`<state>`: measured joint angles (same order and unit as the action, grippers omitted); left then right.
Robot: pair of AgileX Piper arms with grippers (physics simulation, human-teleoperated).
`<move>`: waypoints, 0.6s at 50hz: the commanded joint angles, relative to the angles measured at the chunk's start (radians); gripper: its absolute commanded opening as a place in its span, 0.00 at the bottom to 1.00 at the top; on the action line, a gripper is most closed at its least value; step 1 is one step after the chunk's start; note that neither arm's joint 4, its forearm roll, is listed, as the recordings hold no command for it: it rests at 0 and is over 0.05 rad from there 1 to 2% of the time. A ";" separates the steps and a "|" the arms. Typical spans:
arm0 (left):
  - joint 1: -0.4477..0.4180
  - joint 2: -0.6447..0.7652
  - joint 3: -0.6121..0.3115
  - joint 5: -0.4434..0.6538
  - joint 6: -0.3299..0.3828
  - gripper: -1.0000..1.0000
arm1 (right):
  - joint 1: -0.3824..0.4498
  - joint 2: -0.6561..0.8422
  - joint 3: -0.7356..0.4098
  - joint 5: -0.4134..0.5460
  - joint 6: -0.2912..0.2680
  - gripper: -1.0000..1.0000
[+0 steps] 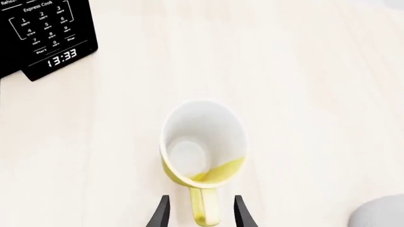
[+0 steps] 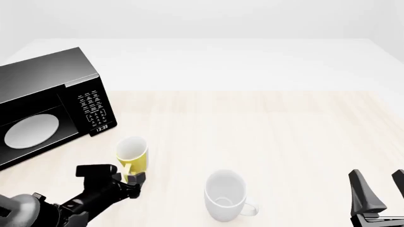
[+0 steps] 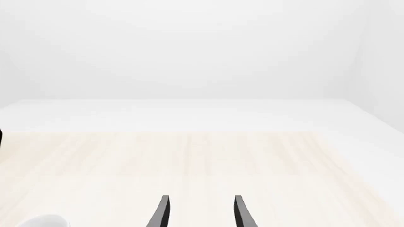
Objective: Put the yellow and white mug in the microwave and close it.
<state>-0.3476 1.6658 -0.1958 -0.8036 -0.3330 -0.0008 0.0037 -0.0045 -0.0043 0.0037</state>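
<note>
We see the yellow and white mug (image 2: 131, 154) standing upright on the table (image 2: 284, 137), just in front of the microwave (image 2: 47, 101) near its keypad corner. Our left gripper (image 1: 202, 215) has its jaws spread to either side of the mug's handle (image 1: 205, 208), not clamped. A larger white mug (image 2: 226, 195) stands to the right, apart. Our right gripper (image 2: 379, 194) hangs with parted fingers at the near right edge, over bare wood.

Pale wooden table (image 2: 284, 123), white walls
</note>
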 commanded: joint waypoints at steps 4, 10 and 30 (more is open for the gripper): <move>0.005 0.056 -0.014 -0.012 -0.001 1.00 | 0.000 0.000 0.000 0.000 0.000 1.00; 0.018 0.082 -0.017 -0.023 0.011 0.00 | 0.000 0.000 0.000 0.000 0.000 1.00; 0.032 -0.085 0.037 0.027 0.059 0.00 | 0.000 0.000 0.000 0.000 0.000 1.00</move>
<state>-0.3230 1.6489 -0.1809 -0.8026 -0.3063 -0.0008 0.0037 -0.0045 -0.0042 0.0037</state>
